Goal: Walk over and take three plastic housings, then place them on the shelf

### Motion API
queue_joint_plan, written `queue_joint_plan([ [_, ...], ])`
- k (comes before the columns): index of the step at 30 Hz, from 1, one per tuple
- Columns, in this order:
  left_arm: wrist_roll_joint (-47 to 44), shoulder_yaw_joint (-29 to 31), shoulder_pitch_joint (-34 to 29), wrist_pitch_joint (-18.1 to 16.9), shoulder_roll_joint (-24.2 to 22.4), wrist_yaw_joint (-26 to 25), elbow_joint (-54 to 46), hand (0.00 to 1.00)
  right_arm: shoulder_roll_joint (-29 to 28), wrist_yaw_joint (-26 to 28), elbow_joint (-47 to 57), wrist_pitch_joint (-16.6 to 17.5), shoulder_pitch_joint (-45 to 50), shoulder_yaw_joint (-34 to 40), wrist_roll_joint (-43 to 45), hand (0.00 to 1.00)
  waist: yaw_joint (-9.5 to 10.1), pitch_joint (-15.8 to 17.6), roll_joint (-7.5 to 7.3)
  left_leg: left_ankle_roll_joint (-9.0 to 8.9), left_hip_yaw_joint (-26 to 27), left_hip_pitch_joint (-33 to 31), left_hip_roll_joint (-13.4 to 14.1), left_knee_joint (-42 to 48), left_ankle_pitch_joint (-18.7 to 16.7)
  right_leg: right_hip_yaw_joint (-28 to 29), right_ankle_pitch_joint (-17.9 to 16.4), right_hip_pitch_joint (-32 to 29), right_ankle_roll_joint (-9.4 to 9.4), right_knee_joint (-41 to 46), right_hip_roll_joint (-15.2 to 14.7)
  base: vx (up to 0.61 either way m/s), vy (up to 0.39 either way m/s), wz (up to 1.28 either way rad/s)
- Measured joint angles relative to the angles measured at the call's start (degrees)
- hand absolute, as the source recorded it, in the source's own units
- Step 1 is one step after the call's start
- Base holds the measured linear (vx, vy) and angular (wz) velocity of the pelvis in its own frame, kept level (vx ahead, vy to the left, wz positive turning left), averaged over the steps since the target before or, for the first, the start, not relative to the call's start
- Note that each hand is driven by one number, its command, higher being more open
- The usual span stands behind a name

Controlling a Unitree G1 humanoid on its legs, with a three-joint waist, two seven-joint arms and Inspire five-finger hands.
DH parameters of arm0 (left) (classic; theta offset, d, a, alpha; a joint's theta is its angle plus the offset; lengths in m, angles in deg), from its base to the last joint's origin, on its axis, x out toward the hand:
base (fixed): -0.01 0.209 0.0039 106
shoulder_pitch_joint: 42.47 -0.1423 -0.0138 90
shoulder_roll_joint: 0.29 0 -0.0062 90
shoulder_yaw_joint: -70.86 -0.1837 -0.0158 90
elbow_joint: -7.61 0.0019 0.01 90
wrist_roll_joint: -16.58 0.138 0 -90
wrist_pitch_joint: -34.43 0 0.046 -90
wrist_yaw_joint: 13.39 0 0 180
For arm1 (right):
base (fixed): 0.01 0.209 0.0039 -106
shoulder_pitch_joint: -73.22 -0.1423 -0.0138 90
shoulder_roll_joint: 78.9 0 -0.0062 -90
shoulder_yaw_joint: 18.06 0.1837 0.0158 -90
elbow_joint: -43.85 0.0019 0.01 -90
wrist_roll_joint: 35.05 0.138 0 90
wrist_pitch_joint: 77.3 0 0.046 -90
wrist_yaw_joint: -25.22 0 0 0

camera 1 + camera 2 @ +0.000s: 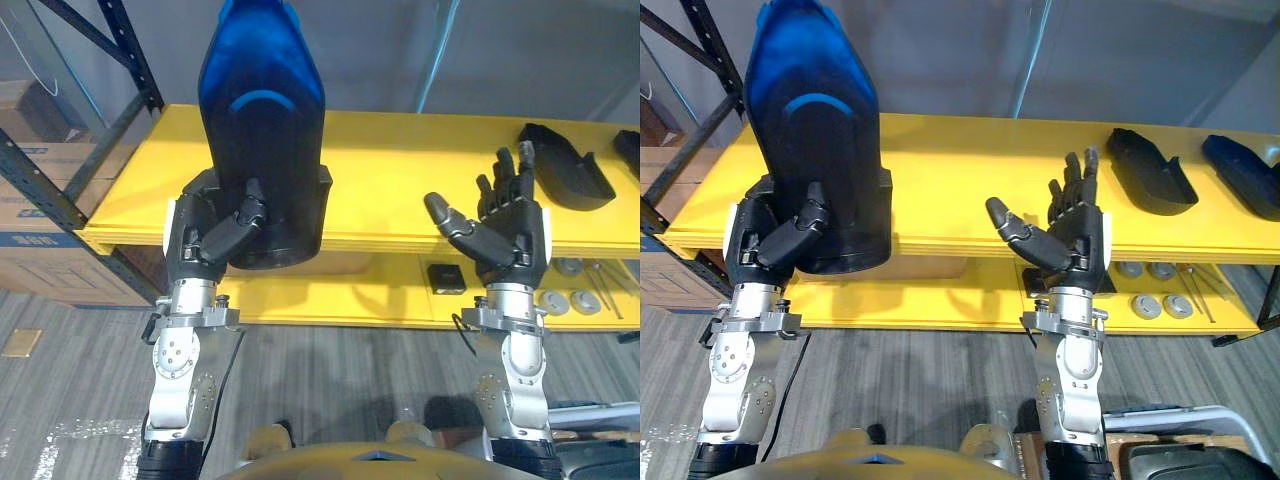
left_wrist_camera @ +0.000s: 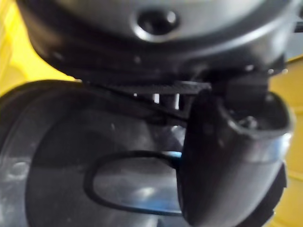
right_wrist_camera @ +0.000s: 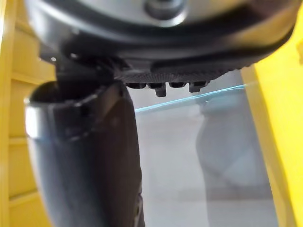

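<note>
**Left hand brings a housing up to the yellow shelf**

At mid-height on the left, the left hand (image 1: 215, 235) is clamped on the held housing (image 1: 262, 120), a tall dark shell with a blue sheen that stands upright. Its thumb (image 2: 227, 156) is curled across the front face. At mid-height on the right, the right hand (image 1: 510, 235) is raised upright and empty, with fingers straight and spread.

The shelf (image 1: 400, 160) runs across the middle of the frame. A second housing (image 1: 1150, 170) and a third housing (image 1: 1245, 175) lie on it at upper right, well apart from the one in hand.

This looks like the placing step. It should go best if the shell is carried over the bare yellow board left of centre, lowered until its base sits flat, and released only then. Being tall, it may tip if let go while leaning. The free hand could steady its side.

Hidden or unclear:
- The left hand's fingers are behind the shell.
- The shell's top is cut off by the upper edge.
- Whether its base touches the board cannot be told.
- On the lower board, a small black box (image 1: 445, 277) and some metal discs (image 1: 565, 297) are too small to identify.
</note>
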Motion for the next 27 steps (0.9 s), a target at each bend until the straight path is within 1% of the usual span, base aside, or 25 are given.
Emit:
queue_joint_plan([
  [1,-1.52,-0.05,-0.86,0.01,0.38,-0.15,-0.01,0.00,0.02,0.26,0.75,-0.01,0.01,-1.36,0.02,1.00,0.45,-1.08,-1.68,-1.84,0.21,-0.35,0.78,0.65,-0.31,-0.36,4.11,-0.03,0.45,-2.03,0.64,0.12,-0.539,-0.26],
  [2,-1.88,-0.25,-1.43,0.03,0.51,-0.70,0.53,0.00,0.66,0.65,1.53,0.00,-0.32,-1.81,0.12,1.00,1.51,-2.08,-3.11,-3.86,0.66,-0.70,1.62,1.97,-1.03,-1.22,3.80,0.55,4.47,-3.90,0.84,0.13,-0.482,-0.27],
  [3,-1.92,-0.22,-1.78,0.03,-0.21,-1.17,0.82,0.00,1.59,0.82,1.55,0.01,-1.03,-1.77,0.16,1.00,1.71,-2.19,-2.39,-4.81,0.53,-1.39,2.78,3.13,-1.56,-1.46,2.90,1.28,5.32,-5.45,1.98,0.12,-0.449,-0.22],
  [4,-1.95,-0.73,-2.22,0.05,-1.59,-1.73,1.44,0.00,3.74,0.96,1.50,-0.01,-2.22,-1.50,0.30,1.00,1.46,-2.10,-0.19,-5.56,-0.34,-2.85,5.44,4.85,-1.94,-2.19,2.80,2.00,4.87,-7.37,4.54,0.08,-0.353,-0.02],
  [5,-1.92,-1.38,-2.83,0.08,-2.89,-1.98,2.24,0.00,6.51,1.36,1.44,-0.04,-3.48,-0.83,1.47,1.00,0.77,-1.48,2.49,-6.33,-1.28,-3.83,8.05,5.69,-1.54,-3.30,3.26,2.02,4.15,-7.61,7.12,0.06,-0.307,0.09],
  [6,-1.93,-1.80,-2.85,0.14,-3.26,-1.93,3.00,0.00,7.54,1.55,1.40,-0.06,-3.54,-0.16,2.75,1.00,0.46,-1.37,3.43,-6.24,-1.21,-4.00,8.93,5.67,-1.02,-3.77,3.24,2.11,4.09,-7.49,7.89,0.04,-0.234,0.22],
  [7,-2.18,-2.43,-2.84,0.16,-3.44,-1.95,4.29,0.00,8.10,1.62,1.03,-0.30,-3.54,1.27,3.60,1.00,-0.50,-1.26,4.04,-5.57,0.10,-3.87,9.70,5.71,-0.03,-4.93,2.96,2.93,3.58,-7.50,8.39,0.03,-0.188,0.32],
  [8,-2.34,-2.97,-2.62,0.15,-3.46,-2.03,5.48,0.00,7.99,1.52,0.68,-0.35,-3.32,2.94,4.01,1.00,-1.35,-1.05,4.11,-4.67,2.00,-3.23,9.98,5.79,0.59,-5.97,2.62,4.22,3.00,-7.60,8.41,0.03,-0.186,0.39],
  [9,-3.04,-3.78,-2.22,0.15,-3.49,-2.11,6.67,0.00,8.03,1.53,0.63,-0.33,-2.94,4.62,4.30,1.00,-1.85,-0.57,3.89,-4.63,2.91,-1.99,9.86,4.86,0.74,-6.84,2.60,5.55,2.95,-7.65,8.43,0.01,-0.118,0.28],
  [10,-3.03,-4.07,-2.17,0.15,-3.47,-2.34,6.81,0.00,8.04,1.54,0.63,-0.32,-2.86,5.41,4.75,1.00,-1.91,-0.66,4.01,-5.05,2.74,-1.04,9.49,3.60,0.97,-6.90,2.54,5.92,2.85,-7.66,8.26,0.00,-0.039,0.06],
  [11,-2.63,-4.28,-1.95,0.13,-3.41,-2.86,6.80,0.00,8.05,1.60,0.65,-0.01,-2.92,6.49,5.06,1.00,-1.80,-0.85,4.18,-6.06,2.58,1.16,8.24,0.14,1.55,-6.54,2.37,6.00,2.57,-7.66,7.65,-0.01,0.007,-0.11],
  [12,-1.76,-4.01,-1.11,0.13,-3.12,-3.43,6.83,0.00,8.01,1.65,0.74,0.23,-2.86,6.61,5.04,1.00,-1.85,-0.57,3.55,-6.15,3.15,2.47,6.54,-2.60,2.75,-6.39,2.31,5.77,2.46,-7.84,6.73,-0.04,0.031,-0.14],
  [13,-1.28,-3.58,-0.34,0.13,-2.92,-3.64,6.85,0.00,7.94,1.60,0.73,0.21,-2.75,6.42,4.93,1.00,-1.89,-0.36,2.99,-6.15,3.31,2.99,5.41,-4.24,3.37,-6.13,2.32,5.44,2.47,-8.03,6.00,-0.06,0.040,-0.09],
  [14,-1.03,-3.35,0.10,0.13,-2.59,-3.76,6.85,0.00,7.76,1.43,0.73,0.19,-2.65,6.02,4.67,1.00,-1.86,-0.49,2.58,-5.99,3.70,3.07,4.86,-5.15,3.86,-5.80,2.49,4.92,2.63,-8.27,5.59,-0.08,0.066,-0.20],
  [15,-0.98,-2.92,0.77,0.14,-1.79,-3.97,6.89,0.00,7.09,1.32,0.73,0.16,-2.67,4.70,4.50,1.00,-1.59,-0.44,2.15,-5.61,4.98,3.85,4.28,-6.87,4.56,-4.80,3.62,4.41,2.70,-9.35,5.31,-0.08,0.075,-0.38],
  [16,-1.00,-2.31,1.34,0.14,-0.95,-4.09,7.13,0.00,6.12,1.38,0.72,0.15,-2.54,3.40,4.52,1.00,-1.15,-0.59,1.87,-5.33,6.14,4.43,3.95,-7.82,4.93,-4.07,4.74,4.52,2.86,-10.94,5.24,-0.07,0.068,-0.41],
  [19,-0.99,-0.70,3.81,0.20,-0.13,-3.88,8.43,0.00,4.02,1.42,0.71,0.16,-1.68,2.23,4.38,1.00,-1.26,-0.83,1.40,-5.23,7.30,5.03,2.98,-8.72,5.53,-3.25,6.52,4.90,3.19,-13.71,4.57,-0.05,0.052,-0.21],
  [22,-1.04,0.14,5.76,0.24,0.33,-3.86,8.55,0.00,3.34,0.78,0.64,0.16,-0.35,1.80,2.67,1.00,-1.42,-1.03,1.09,-5.15,8.36,5.36,2.83,-8.86,5.58,-2.43,7.30,4.86,3.30,-14.83,4.52,-0.03,0.024,-0.20],
  [24,-1.12,0.63,7.09,1.24,0.47,-3.69,8.64,0.00,2.71,0.36,0.62,0.16,0.99,1.47,2.10,1.00,-2.25,-1.70,1.23,-5.14,9.62,6.31,2.64,-9.60,5.64,-1.30,7.82,4.89,3.33,-15.56,4.55,-0.01,0.012,-0.27],
  [26,-1.56,0.57,9.31,1.72,0.91,-2.51,10.64,0.00,2.68,0.14,0.61,0.14,1.98,1.82,2.24,1.00,-2.53,-1.88,1.35,-5.11,10.31,7.04,2.46,-9.88,5.66,-0.13,8.09,4.86,3.45,-15.79,4.56,0.01,0.017,-0.26],
  [27,-1.56,0.58,10.94,2.45,1.58,-2.24,12.02,0.00,2.68,0.29,0.61,0.11,2.21,1.92,2.25,1.00,-3.40,-1.88,1.35,-5.11,10.75,7.23,2.38,-9.96,5.66,0.34,8.24,4.83,3.48,-15.79,4.55,0.01,0.022,-0.26],
])
